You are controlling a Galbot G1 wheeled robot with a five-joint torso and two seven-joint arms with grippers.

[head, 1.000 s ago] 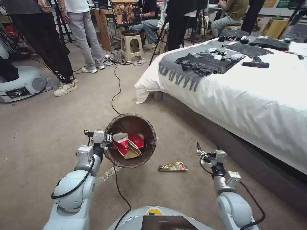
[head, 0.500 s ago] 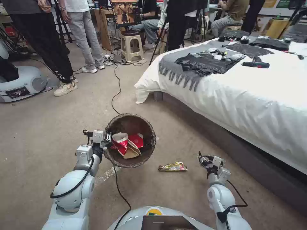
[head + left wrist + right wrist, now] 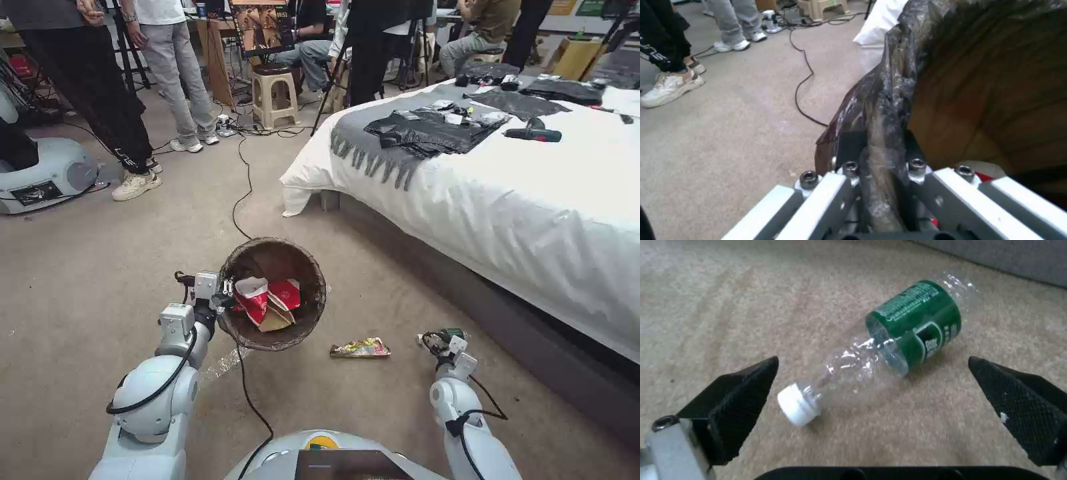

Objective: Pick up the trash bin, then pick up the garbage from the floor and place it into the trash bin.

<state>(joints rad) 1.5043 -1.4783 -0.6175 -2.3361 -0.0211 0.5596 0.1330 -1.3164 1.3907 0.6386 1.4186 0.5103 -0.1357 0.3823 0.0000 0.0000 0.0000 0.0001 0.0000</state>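
The trash bin (image 3: 275, 256), lined with a dark brown bag, hangs tilted above the floor. My left gripper (image 3: 225, 296) is shut on its near-left rim; the left wrist view shows the bag-covered rim (image 3: 884, 140) pinched between the fingers. Red-and-white cartons (image 3: 268, 300) and a tan piece lie inside. A yellow snack wrapper (image 3: 361, 348) lies on the carpet to the right of the bin. My right gripper (image 3: 441, 341) is low over a small green-labelled bottle (image 3: 907, 336). It is open (image 3: 872, 363), one finger on each side of the bottle, which lies on its side.
A bed (image 3: 533, 200) with a white sheet fills the right side, its dark base close to my right arm. A black cable (image 3: 250, 397) runs along the floor under the bin. People stand at the far left, near another robot's base (image 3: 47, 177) and a stool (image 3: 275, 93).
My right arm has lowered and drawn in toward the floor, bringing its gripper down over the bottle. The left arm and the bin have held still.
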